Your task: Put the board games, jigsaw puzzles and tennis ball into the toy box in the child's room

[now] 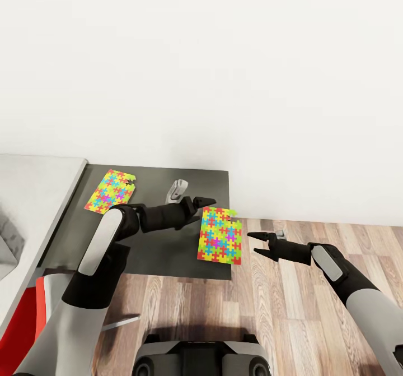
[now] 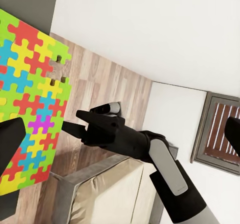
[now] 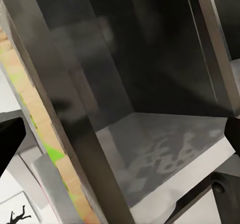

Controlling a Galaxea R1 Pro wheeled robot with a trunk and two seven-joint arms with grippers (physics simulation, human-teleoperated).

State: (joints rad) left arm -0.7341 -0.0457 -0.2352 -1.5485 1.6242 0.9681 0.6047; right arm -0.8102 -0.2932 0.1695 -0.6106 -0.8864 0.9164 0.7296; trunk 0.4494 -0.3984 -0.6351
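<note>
Two jigsaw puzzles lie on the dark grey table (image 1: 168,253). One puzzle (image 1: 110,191) is at its far left. The other puzzle (image 1: 220,236) (image 2: 30,94) sits at the right edge, its near corner over the rim. My left gripper (image 1: 206,201) reaches across the table and hangs open just beyond this puzzle's far edge, holding nothing. My right gripper (image 1: 256,242) (image 2: 80,124) is open over the floor to the puzzle's right, fingers pointing at it and a short gap away. The board games and tennis ball are out of view.
A large light grey surface (image 1: 33,196) with a thick edge overlaps the table's left side; I cannot tell whether it is the toy box. Below it is something red (image 1: 31,303). A white wall stands behind the table, with wood-plank floor (image 1: 313,286) to the right.
</note>
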